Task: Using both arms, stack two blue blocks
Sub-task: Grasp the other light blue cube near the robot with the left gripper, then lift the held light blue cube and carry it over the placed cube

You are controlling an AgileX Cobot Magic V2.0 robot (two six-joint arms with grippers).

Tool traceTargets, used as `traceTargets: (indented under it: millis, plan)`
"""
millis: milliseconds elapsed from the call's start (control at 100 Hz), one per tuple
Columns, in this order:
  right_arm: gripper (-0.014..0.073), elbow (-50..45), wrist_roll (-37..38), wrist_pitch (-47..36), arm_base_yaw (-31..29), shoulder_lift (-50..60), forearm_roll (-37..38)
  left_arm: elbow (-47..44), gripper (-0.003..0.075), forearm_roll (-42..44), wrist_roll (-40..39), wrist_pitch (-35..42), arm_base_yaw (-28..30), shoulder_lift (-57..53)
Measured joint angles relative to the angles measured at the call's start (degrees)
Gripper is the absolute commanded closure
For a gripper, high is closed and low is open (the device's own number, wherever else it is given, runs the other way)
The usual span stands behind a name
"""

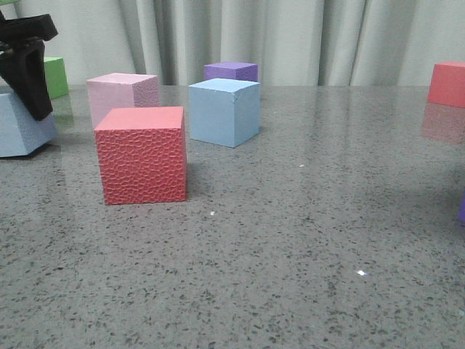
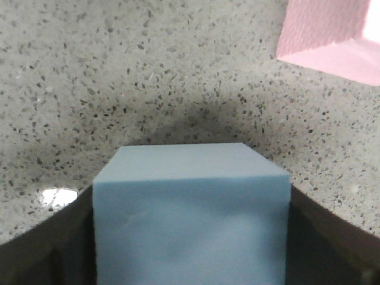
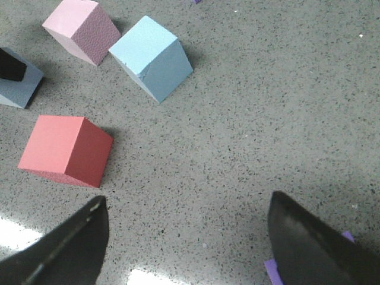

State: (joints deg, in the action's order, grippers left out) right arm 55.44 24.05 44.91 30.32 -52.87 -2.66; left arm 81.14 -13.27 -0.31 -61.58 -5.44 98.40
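Note:
One blue block point(image 2: 189, 231) sits between my left gripper's point(image 2: 190, 199) dark fingers point(image 2: 56, 243), which press against both of its sides. In the front view this block point(image 1: 20, 129) rests on the table at the far left, with the left gripper point(image 1: 29, 80) over it. It also shows in the right wrist view point(image 3: 19, 86). The second blue block point(image 1: 224, 111) stands free in the middle of the table, also seen from the right wrist point(image 3: 151, 56). My right gripper point(image 3: 187, 234) hangs open and empty above bare table, far from both blocks. It is out of the front view.
A red textured cube point(image 1: 142, 154) stands in front of a pale pink cube point(image 1: 122, 93), between the two blue blocks. A purple cube point(image 1: 231, 70) and a green cube point(image 1: 56, 76) are at the back. Another red cube point(image 1: 447, 83) is far right. A purple cube point(image 3: 272, 270) lies by the right fingers.

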Motion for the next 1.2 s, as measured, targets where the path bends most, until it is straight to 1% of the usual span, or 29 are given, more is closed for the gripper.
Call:
traceTargets:
  millis: [160, 350, 700, 930, 1200]
  plan:
    - [0.0035, 0.0, 0.0, 0.0, 0.0, 0.0, 0.0, 1.6, 0.0406, 0.0, 0.0, -2.6, 0.0, 0.0]
    - [0.0035, -0.1, 0.0, 0.0, 0.0, 0.0, 0.1, 8.2, 0.0406, 0.9, 0.0, -7.6, -1.2, 0.0]
    - [0.0035, -0.1, 0.0, 0.7, 0.0, 0.0, 0.3, 22.1, 0.0405, 3.8, -0.1, -9.7, -7.7, 0.0]
    - [0.0035, -0.1, 0.0, 0.8, 0.0, 0.0, 0.3, 27.6, 0.0405, 4.0, -0.7, -10.2, -12.4, 0.5]
    - [0.0035, -0.1, -0.1, 0.8, 0.0, 0.0, 0.4, 32.5, 0.0405, 4.0, -2.7, -10.3, -18.2, 5.1]
